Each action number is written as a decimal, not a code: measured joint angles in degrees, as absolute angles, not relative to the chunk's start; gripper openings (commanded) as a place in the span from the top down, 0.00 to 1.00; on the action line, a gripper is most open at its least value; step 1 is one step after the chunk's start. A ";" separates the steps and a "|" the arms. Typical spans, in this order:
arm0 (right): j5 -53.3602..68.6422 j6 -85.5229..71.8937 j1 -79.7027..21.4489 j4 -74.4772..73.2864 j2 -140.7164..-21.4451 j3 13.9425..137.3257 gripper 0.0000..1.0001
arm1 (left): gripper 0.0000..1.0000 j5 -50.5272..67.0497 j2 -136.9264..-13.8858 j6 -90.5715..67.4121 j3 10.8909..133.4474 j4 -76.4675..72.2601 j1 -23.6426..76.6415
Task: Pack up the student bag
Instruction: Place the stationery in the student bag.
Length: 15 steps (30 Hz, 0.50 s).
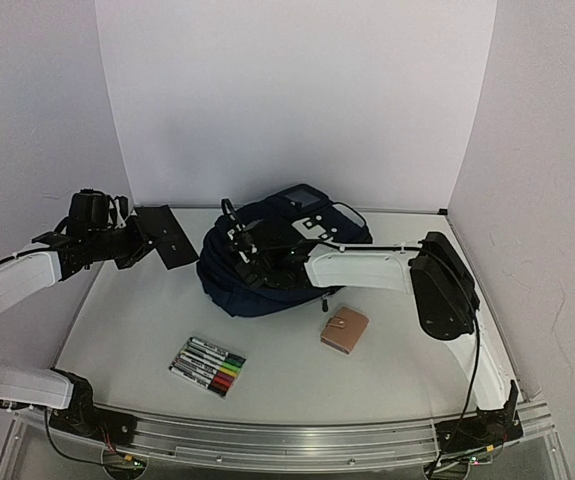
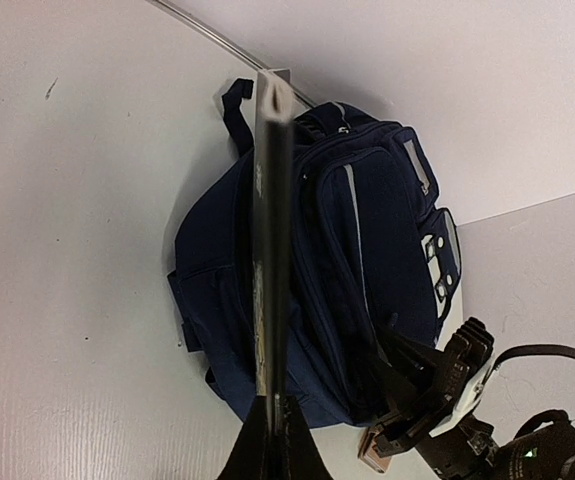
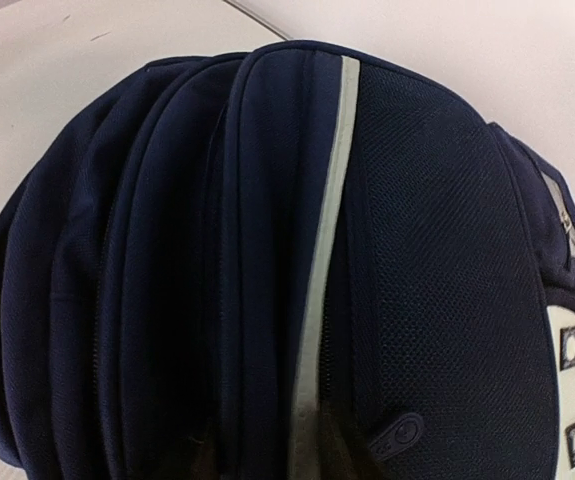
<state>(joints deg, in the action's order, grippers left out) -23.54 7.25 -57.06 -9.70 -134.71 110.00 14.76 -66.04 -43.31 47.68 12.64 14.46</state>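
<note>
A: Markers (image 1: 208, 366) lie nearest to us, by the near edge of the counter (image 1: 367, 385). The wallet (image 1: 344, 329) is a little behind them. Both are outside the student bag (image 1: 229, 290).
B: Yes. It lies in the middle, toward the far edge, and we see no open compartment. Our left hand (image 1: 145, 243) is closed on a thin black notebook (image 1: 172, 236), above the left edge.
A: And the right hand (image 1: 242, 250)?
B: It is at the bag, but we cannot tell if it grips anything. We judge that nearly all the packing is left.
</note>
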 measured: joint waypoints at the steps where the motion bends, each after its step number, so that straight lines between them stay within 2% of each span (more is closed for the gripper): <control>1: -24.20 7.50 -57.29 -9.59 -134.86 110.00 1.00 | 1.00 14.76 -66.04 -43.31 47.68 12.62 14.44; 10: -25.62 2.38 -57.30 -9.82 -134.61 110.36 1.00 | 1.00 16.33 -66.04 -43.37 47.68 12.50 14.41; 15: -18.73 -5.70 -54.93 -10.89 -131.92 110.37 1.00 | 1.00 19.04 -66.52 -43.87 47.68 11.13 14.39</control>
<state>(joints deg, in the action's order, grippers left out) -18.73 -5.70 -54.93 -10.89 -131.92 110.37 19.04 -66.52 -43.87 47.68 11.13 14.39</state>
